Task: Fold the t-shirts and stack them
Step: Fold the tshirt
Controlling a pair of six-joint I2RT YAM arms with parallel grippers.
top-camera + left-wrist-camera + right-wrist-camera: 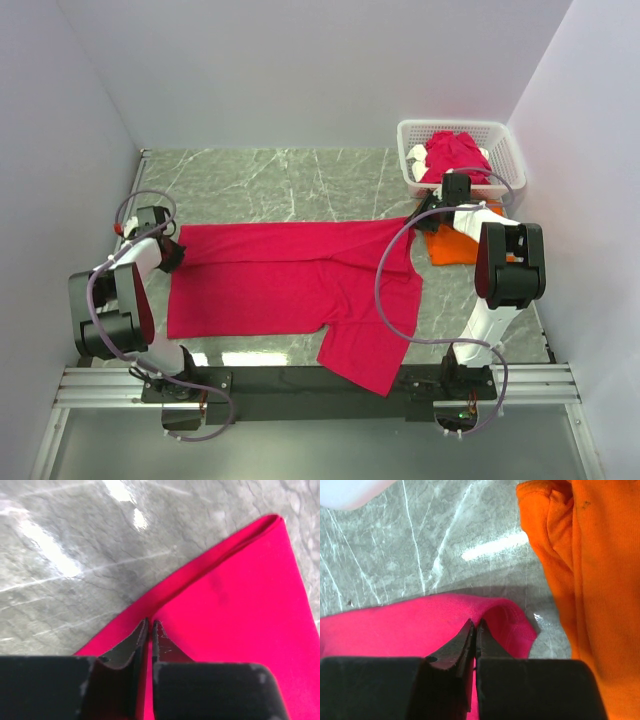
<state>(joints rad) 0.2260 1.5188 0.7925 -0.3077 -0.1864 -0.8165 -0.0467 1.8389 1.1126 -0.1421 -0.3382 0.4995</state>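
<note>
**One crimson shirt stretched between both grippers**

A crimson t-shirt point(290, 280) lies spread flat on the grey marble table point(260, 185), running leftward and nearward from the white lattice basket point(505, 150), which stands at the far right corner. The sleeve on the shirt's basket side hangs toward the table's near edge.

The right gripper point(420, 212) sits at the shirt corner nearest the basket. In its wrist view the jaws point(475, 626) are pressed together on a raised fold of the crimson cloth.

The left gripper point(172, 255) is at the shirt end farthest from the basket. Its jaws point(150, 625) are closed to a slit over the folded hem. They appear to pinch the cloth, though the hem between the pads is hard to make out.

An orange t-shirt point(450, 245) lies folded on the table just on the near side of the basket, beside the right gripper and close to the crimson corner point(590, 580).

Inside the basket is a heap of more crimson shirts point(455, 155), rising above the rim.
</note>
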